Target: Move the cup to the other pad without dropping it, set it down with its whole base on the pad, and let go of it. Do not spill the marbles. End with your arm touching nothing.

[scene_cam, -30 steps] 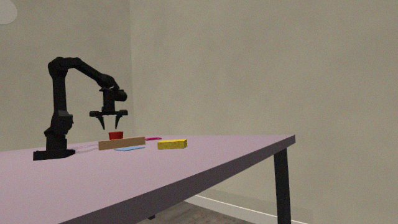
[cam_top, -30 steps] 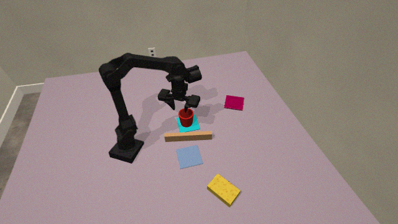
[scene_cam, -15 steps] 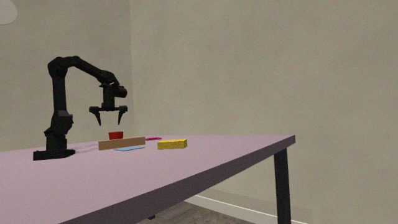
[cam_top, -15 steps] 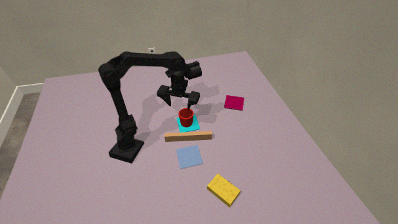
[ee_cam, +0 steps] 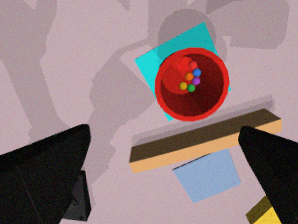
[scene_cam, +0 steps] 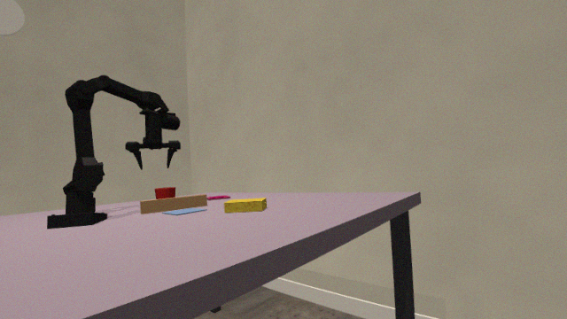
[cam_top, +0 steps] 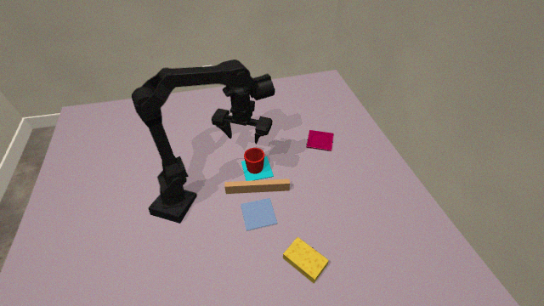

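Red cup (cam_top: 254, 160) upright on cyan pad (cam_top: 264, 172), marbles (ee_cam: 190, 80) inside, none seen spilled; base apparently within pad edges, though not certain; hand (cam_top: 243, 135) spread wide, gripping nothing, hanging well above cup, touching nothing; little evidently left; wooden bar (cam_top: 257, 185) just beside pad on bench (cam_top: 106, 263).

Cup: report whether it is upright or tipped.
Upright. The cup stands on the cyan pad, rim up; the wrist view shows marbles lying in its bottom.
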`<state>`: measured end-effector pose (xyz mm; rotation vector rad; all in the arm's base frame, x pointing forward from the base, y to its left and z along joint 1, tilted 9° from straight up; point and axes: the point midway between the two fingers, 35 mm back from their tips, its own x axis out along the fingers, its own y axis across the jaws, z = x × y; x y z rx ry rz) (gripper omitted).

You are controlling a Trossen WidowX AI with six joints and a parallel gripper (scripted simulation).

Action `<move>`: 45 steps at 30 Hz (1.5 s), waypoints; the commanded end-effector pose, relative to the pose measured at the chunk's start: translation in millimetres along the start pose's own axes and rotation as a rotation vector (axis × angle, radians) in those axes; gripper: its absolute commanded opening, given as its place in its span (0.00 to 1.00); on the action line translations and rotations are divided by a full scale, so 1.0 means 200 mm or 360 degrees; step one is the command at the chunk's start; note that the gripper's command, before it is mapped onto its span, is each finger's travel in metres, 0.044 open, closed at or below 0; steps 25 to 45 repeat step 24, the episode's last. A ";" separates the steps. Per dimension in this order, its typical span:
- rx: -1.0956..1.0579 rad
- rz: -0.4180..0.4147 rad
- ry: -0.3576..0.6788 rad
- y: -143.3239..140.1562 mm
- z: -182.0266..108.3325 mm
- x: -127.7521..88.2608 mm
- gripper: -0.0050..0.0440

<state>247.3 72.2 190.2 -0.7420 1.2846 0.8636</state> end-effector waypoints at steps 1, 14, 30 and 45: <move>-0.0003 -0.0016 -0.0018 0.00 0.00 -0.04 1.00; -0.0001 -0.0003 -0.0003 0.00 -0.01 -0.01 1.00; -0.0001 -0.0003 -0.0003 0.00 -0.01 -0.01 1.00; -0.0001 -0.0003 -0.0003 0.00 -0.01 -0.01 1.00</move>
